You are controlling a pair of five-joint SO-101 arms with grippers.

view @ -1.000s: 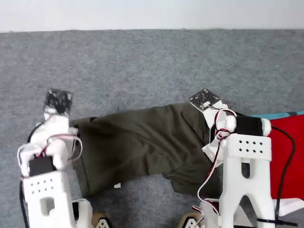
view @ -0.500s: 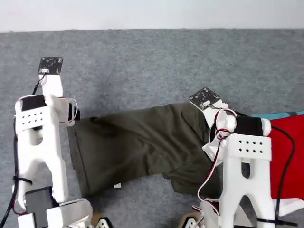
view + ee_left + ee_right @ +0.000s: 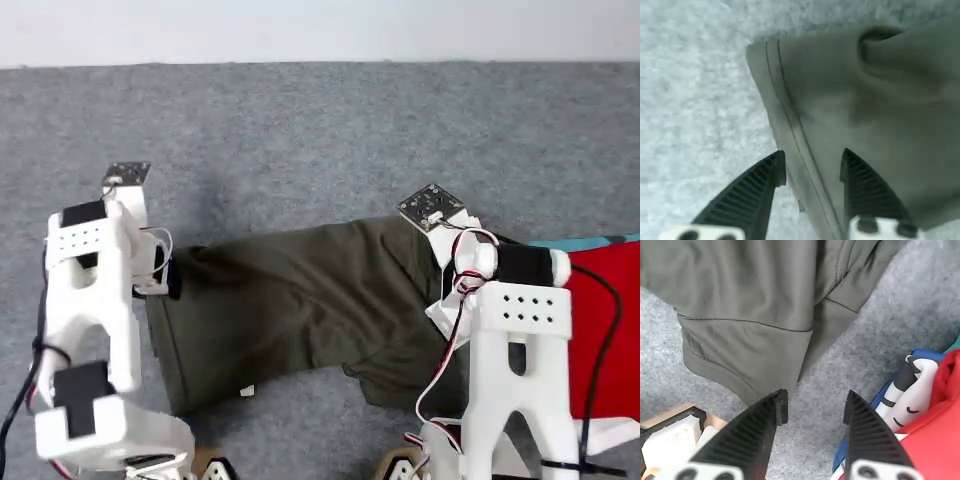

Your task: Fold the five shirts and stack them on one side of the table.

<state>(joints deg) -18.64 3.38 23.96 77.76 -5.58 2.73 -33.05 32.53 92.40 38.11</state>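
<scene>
The olive shirt (image 3: 300, 310) lies spread and rumpled on the grey surface (image 3: 330, 130), between my two arms. My left end effector (image 3: 810, 170) hangs at the shirt's hemmed edge with its fingers apart. One finger is over bare surface just beside the hem and the other is over the olive cloth, with the stitched hem running between them. I cannot tell whether they touch the cloth. My right end effector (image 3: 815, 410) is at the olive shirt's opposite end, fingers also apart and holding nothing, over bare surface just beside a sleeve (image 3: 745, 355). Past that end of the olive shirt lies a red shirt (image 3: 605, 330), with a blue and white garment (image 3: 912, 385) against it.
</scene>
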